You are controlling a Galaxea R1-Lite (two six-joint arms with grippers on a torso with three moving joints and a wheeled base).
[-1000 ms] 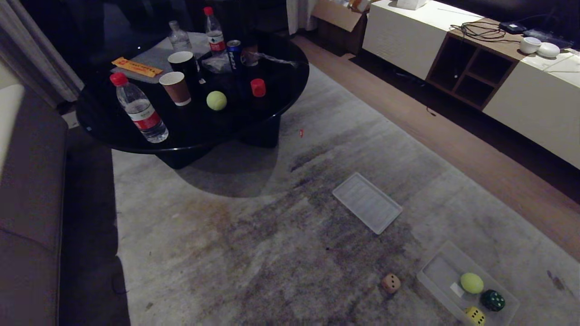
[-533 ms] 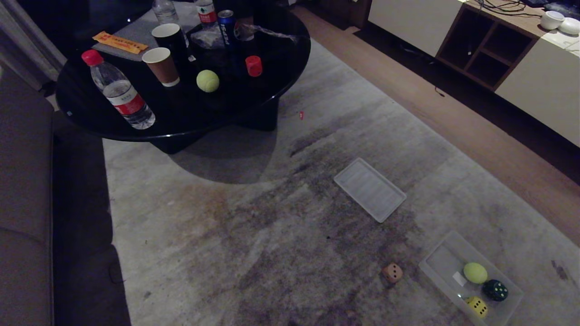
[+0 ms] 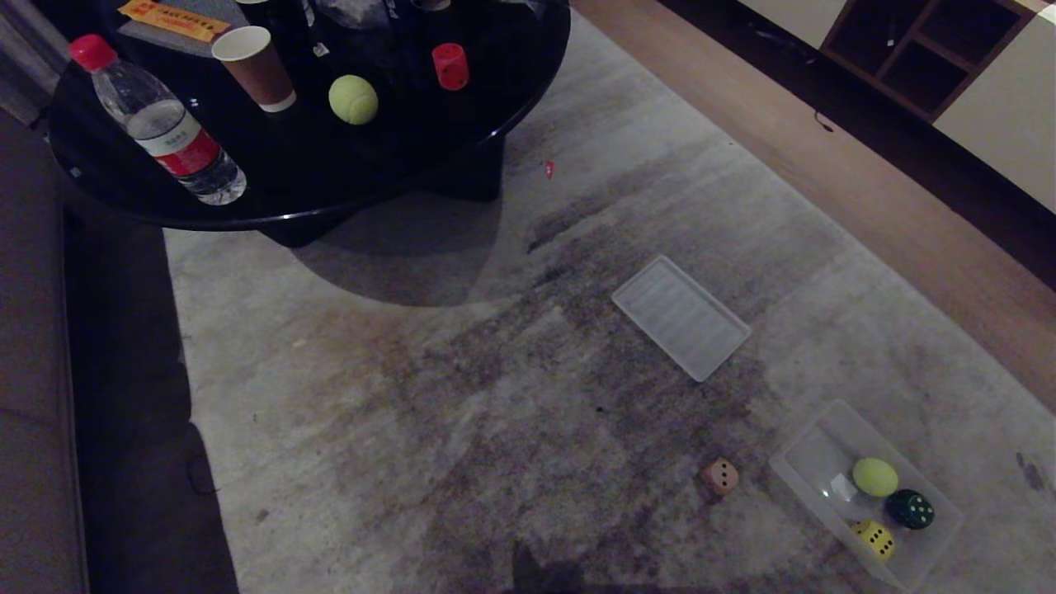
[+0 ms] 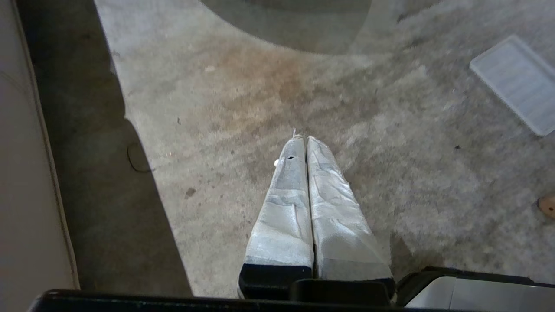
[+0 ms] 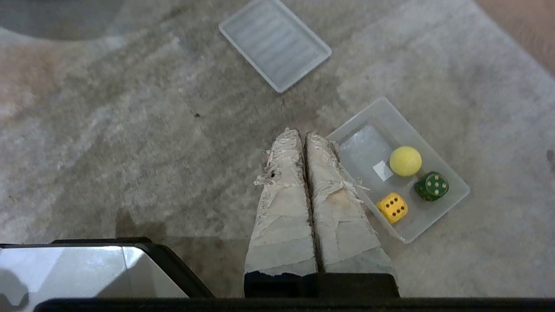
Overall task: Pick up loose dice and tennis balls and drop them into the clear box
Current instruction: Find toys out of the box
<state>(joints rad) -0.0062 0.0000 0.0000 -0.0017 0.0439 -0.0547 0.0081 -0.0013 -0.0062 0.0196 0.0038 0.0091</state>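
Observation:
The clear box (image 3: 802, 452) lies on the carpet at the near right and holds a tennis ball (image 3: 874, 476), a dark green die (image 3: 910, 509) and a yellow die (image 3: 874, 538). A beige die (image 3: 720, 476) lies loose on the carpet just left of the box. On the black round table (image 3: 330, 190) sit another tennis ball (image 3: 353, 99) and a red die (image 3: 450, 66). Neither gripper shows in the head view. My left gripper (image 4: 302, 138) hangs shut over bare carpet. My right gripper (image 5: 302, 132) is shut and empty, beside the clear box (image 5: 373, 112).
A ribbed white panel (image 3: 681, 317) lies flat mid-carpet, and a small red cap (image 3: 549, 170) lies near the table's foot. A water bottle (image 3: 157, 124) and a paper cup (image 3: 253, 56) stand on the table. A sofa (image 3: 33, 371) runs along the left; a cabinet (image 3: 990, 124) stands back right.
The whole head view has tilted downward: the table has slid toward the picture's top and the box has risen in the frame. No object or arm has moved.

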